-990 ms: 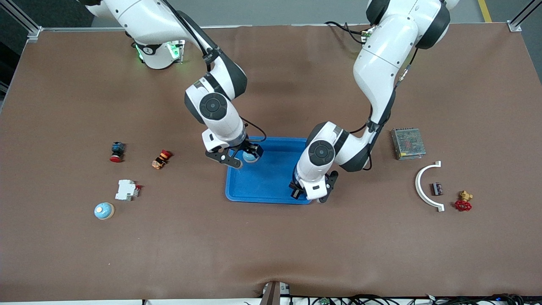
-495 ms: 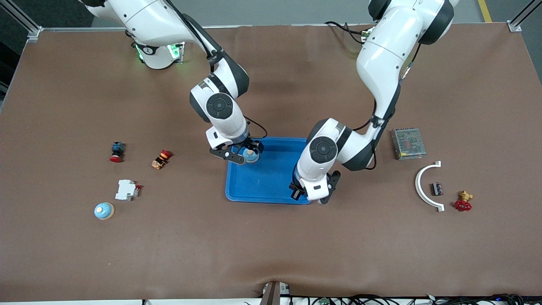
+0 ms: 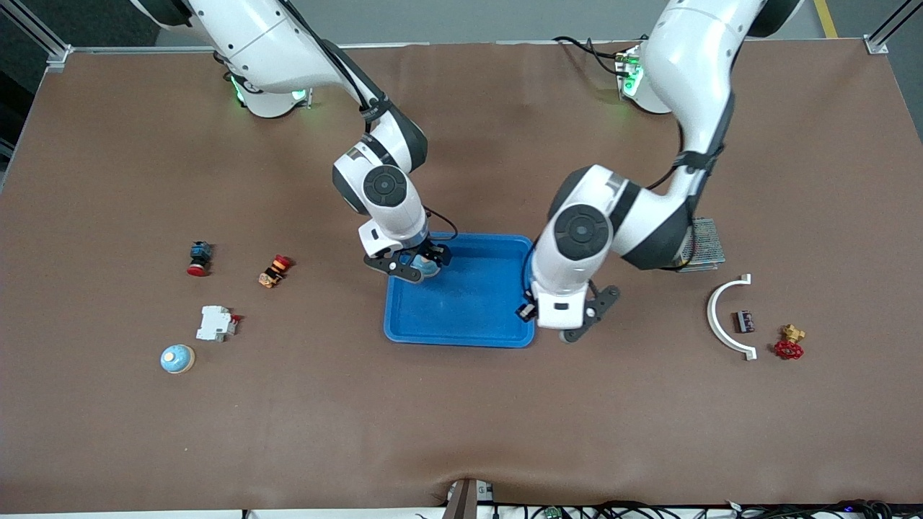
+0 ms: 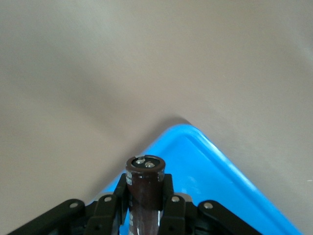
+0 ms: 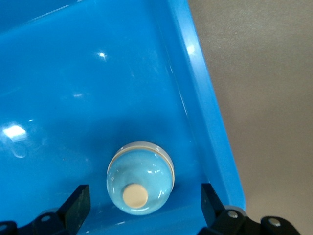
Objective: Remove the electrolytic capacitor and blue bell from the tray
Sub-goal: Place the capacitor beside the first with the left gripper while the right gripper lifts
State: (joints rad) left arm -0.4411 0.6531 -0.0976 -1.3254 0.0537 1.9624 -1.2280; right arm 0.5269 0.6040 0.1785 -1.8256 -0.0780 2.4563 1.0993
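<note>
The light blue bell (image 5: 140, 178) with a cream button sits in the blue tray (image 3: 461, 317), in the corner toward the right arm's base. My right gripper (image 5: 144, 205) hovers over it, open, with the fingers (image 5: 78, 203) apart from the bell on both sides. In the front view the right gripper (image 3: 417, 265) partly covers the bell (image 3: 428, 268). The dark brown capacitor (image 4: 145, 188) stands upright between the fingers of my left gripper (image 4: 145, 205), which is shut on it. The left gripper (image 3: 557, 326) hangs over the tray's rim (image 4: 205, 147) at the left arm's end.
Toward the right arm's end lie a second blue bell (image 3: 177, 358), a white breaker (image 3: 216, 323), an orange switch (image 3: 275, 271) and a red button (image 3: 198, 258). Toward the left arm's end lie a metal power supply (image 3: 703, 244), a white curved piece (image 3: 728, 317), a small dark part (image 3: 743, 321) and a red valve (image 3: 789, 344).
The left arm has swung toward its own end of the table, carrying the capacitor from inside the tray's corner to its rim. The right gripper shifted slightly; the bell stayed put.
</note>
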